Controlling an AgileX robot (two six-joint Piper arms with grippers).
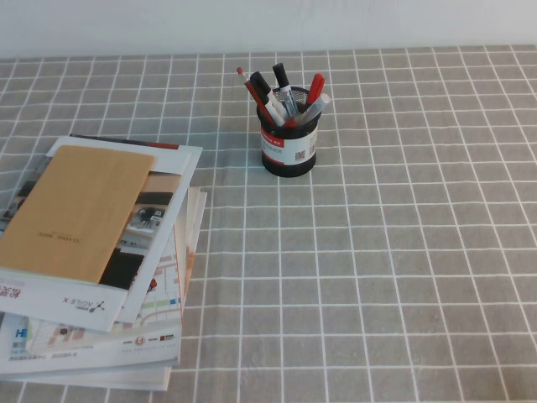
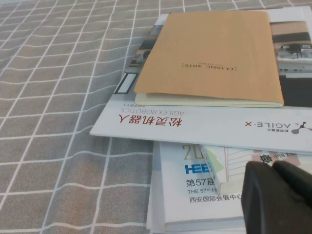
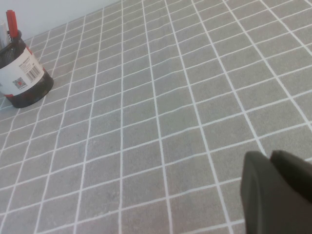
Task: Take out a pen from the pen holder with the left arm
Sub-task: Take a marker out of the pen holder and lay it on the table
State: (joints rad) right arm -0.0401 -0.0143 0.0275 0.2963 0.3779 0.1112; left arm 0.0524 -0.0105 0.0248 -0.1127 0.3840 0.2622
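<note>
As far as I can tell, no pen has been taken out yet. The left gripper hangs low over the near edge of a loose stack of glossy white brochures. Its dark fingers are pressed together and hold nothing. Just ahead of it the stack fans out untidily, with a tan kraft-paper notebook lying flat on top.

The black mesh cylindrical pen holder stands upright on the grey white-gridded tablecloth. It is well beyond the stack, far ahead of the left gripper and off to its right, so that arm has a long reach to make.

The holder is crowded. It holds a red-capped pen, a black-capped marker, a second black marker, a thin red pencil and a grey pen. There may be more that I can't make out. They stand tips down and lean out against the rim, so their upper ends are splayed and free. I'd judge that suits a pinch from above, once the fingers have parted.

The right gripper sits low over bare cloth, with the holder well ahead of it and to its left. Its fingers look closed together and empty. It seems parked, since the job belongs to the other arm.
</note>
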